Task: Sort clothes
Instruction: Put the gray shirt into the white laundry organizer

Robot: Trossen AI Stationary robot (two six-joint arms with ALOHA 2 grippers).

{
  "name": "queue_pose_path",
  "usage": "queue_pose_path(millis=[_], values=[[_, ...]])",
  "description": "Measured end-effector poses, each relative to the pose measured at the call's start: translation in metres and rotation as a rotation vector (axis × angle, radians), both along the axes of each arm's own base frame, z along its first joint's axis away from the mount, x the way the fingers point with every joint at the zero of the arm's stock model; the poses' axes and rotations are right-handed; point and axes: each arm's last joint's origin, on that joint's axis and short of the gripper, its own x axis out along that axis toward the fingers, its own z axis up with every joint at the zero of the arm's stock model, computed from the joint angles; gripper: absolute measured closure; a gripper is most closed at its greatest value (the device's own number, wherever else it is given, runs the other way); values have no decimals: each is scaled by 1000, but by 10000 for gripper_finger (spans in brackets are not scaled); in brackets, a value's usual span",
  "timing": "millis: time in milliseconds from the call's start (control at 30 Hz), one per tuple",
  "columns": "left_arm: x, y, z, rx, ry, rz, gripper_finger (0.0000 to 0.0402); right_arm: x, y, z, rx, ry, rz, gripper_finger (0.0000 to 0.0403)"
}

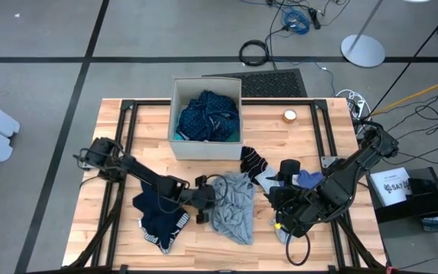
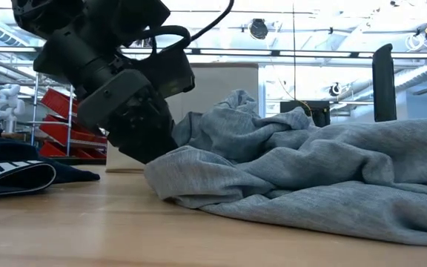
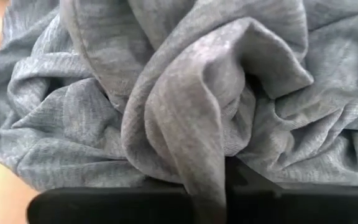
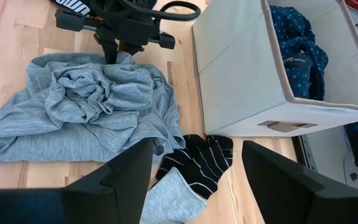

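Note:
A grey garment (image 1: 234, 204) lies bunched on the table's near middle; it also shows in the low view (image 2: 310, 170) and the right wrist view (image 4: 86, 106). My left gripper (image 1: 207, 195) is at its left edge, shut on a fold. My right gripper (image 4: 196, 148) is open and empty, above striped black socks (image 4: 194, 163) and a light grey piece (image 4: 173, 196). A small blue piece (image 1: 308, 180) lies by the right arm. A navy garment with a white striped band (image 1: 158, 217) lies flat at the near left. The beige box (image 1: 175, 114) holds a navy dotted garment (image 1: 207, 114). My left gripper pinches a raised fold (image 3: 204, 168) at the grey garment's left edge between its two fingers; the fold is several layers of cloth. The fingers come slanting down from the table's left. The garment lies slack on the table (image 2: 221, 208).
The beige box stands at the far middle, just behind the socks. A small roll (image 1: 290, 116) lies at the far right. Bare wood shows at the near right (image 1: 341, 243) and along the left edge (image 1: 90, 221).

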Motion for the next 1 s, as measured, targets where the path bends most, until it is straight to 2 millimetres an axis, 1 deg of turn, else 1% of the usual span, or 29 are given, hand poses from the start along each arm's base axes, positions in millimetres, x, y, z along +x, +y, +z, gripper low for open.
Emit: queue_pose_path(millis=[133, 167, 300, 333, 433, 700, 833, 1000], values=[[0, -5, 5, 36, -53, 1, 386, 0, 0, 0, 3, 1, 1, 167], [-1, -5, 10, 35, -73, 3, 386, 0, 0, 0, 4, 2, 1, 167], [-3, -4, 40, 43, -139, 9, 386, 0, 0, 0, 5, 4, 1, 167], [-4, -4, 50, 47, -168, 6, 386, 0, 0, 0, 5, 4, 0, 167], [-3, -3, 89, 22, -320, 14, 386, 0, 0, 0, 5, 4, 0, 167], [-23, 6, 158, 3, -551, 61, 387, 0, 0, 0, 5, 2, 0, 167], [-33, 12, 180, -3, -638, 107, 387, 0, 0, 0, 5, 2, 0, 167], [-43, 18, 209, -19, -788, 161, 387, 0, 0, 0, 7, 1, 0, 167]])
